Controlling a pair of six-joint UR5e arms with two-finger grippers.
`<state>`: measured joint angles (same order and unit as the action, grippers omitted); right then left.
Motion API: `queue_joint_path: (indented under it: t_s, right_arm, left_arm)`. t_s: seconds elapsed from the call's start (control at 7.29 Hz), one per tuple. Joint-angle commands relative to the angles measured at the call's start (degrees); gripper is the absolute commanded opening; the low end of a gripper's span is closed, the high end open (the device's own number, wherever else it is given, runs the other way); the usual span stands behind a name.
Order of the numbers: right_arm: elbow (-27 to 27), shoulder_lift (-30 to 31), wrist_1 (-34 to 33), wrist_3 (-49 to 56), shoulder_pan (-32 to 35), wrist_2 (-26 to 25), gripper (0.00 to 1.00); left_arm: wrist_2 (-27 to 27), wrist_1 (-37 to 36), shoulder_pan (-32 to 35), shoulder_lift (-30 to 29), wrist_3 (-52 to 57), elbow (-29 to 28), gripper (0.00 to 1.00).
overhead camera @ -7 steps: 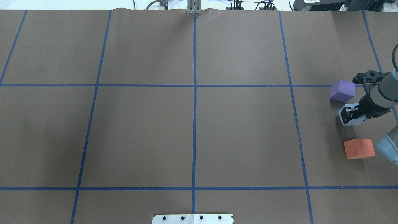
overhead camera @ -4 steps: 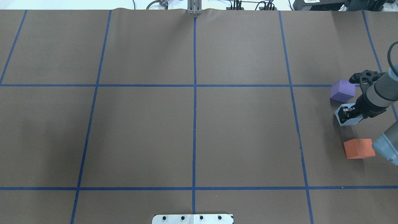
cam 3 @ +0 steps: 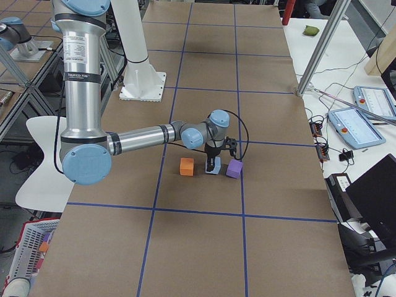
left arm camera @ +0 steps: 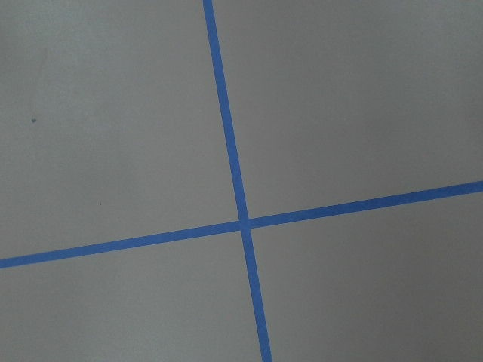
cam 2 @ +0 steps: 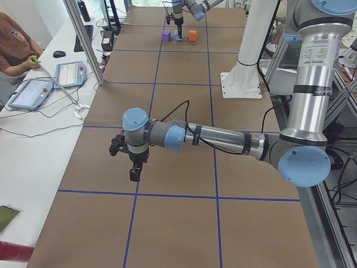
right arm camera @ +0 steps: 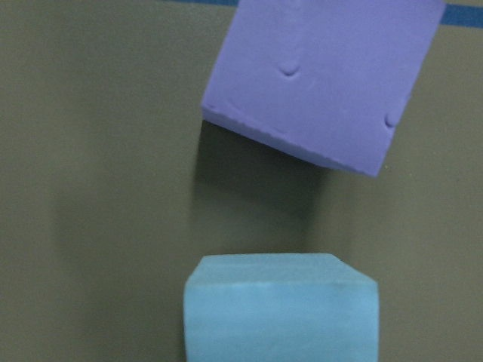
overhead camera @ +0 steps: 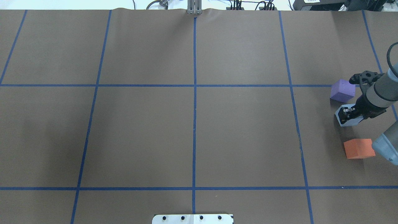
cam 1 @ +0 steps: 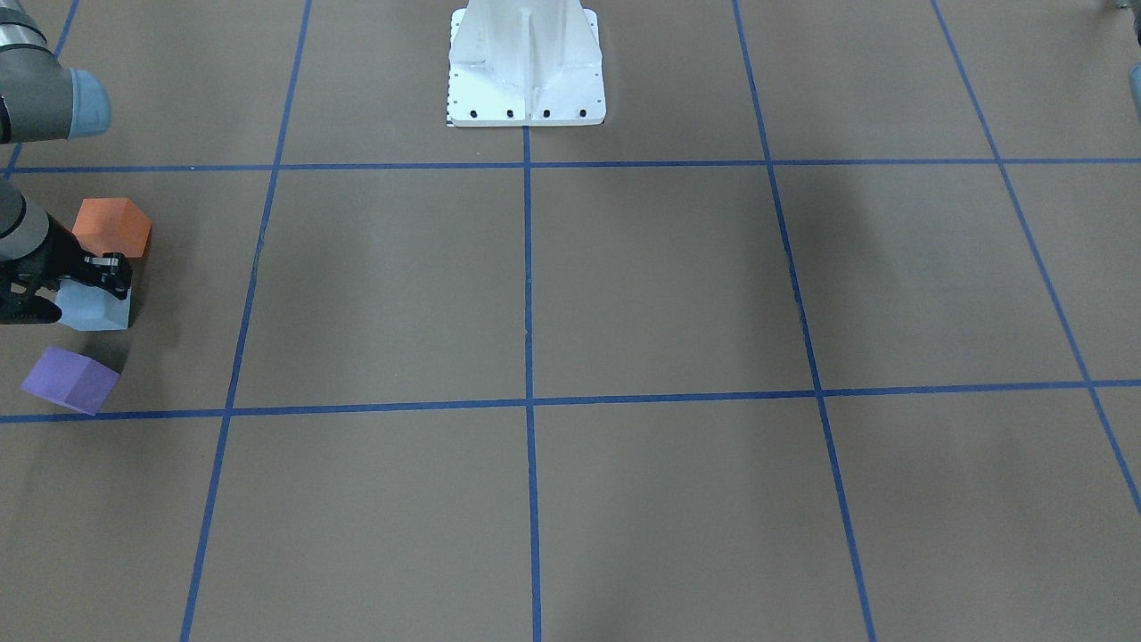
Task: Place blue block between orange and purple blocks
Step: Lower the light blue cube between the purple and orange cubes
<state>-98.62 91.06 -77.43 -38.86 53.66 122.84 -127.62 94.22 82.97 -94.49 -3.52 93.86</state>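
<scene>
A light blue block [overhead camera: 349, 122] is at the table's right edge, between the purple block [overhead camera: 342, 90] farther away and the orange block [overhead camera: 357, 148] nearer. My right gripper [overhead camera: 345, 114] is shut on the blue block from above, low over the table. The right wrist view shows the blue block [right arm camera: 279, 309] close below the tilted purple block [right arm camera: 324, 75], a small gap between them. The front view shows orange [cam 1: 111, 226], blue [cam 1: 89, 308] and purple [cam 1: 69, 379] in a row. My left gripper [cam 2: 134, 167] shows only in the left side view, where I cannot tell its state.
Brown paper with a blue tape grid [overhead camera: 194, 85] covers the table. The robot's white base plate [cam 1: 526, 71] stands at the near middle edge. The left wrist view shows only a tape crossing [left arm camera: 243, 222]. An operator [cam 2: 14, 47] sits beyond the far side.
My right gripper has shifted slightly to the left, carrying the blue block with it. The purple and orange blocks have not moved.
</scene>
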Motion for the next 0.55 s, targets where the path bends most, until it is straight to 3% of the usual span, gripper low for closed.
queue_joint_path:
  t_s: [0.0, 0.14, 0.41]
  right_arm:
    - [0.01, 0.0, 0.0, -0.07, -0.05, -0.06, 0.83]
    - [-0.08, 0.0, 0.09, -0.16, -0.05, -0.06, 0.94]
    - [-2.69, 0.08, 0.09, -0.16, 0.3, -0.41, 0.99]
  left_arm:
    - [-0.09, 0.0, 0.0, 0.01, 0.0, -0.16, 1.0]
    - [0.0, 0.0, 0.0, -0.08, 0.0, -0.34, 1.0]
    - [-0.09, 0.0, 0.0, -0.16, 0.0, -0.34, 1.0]
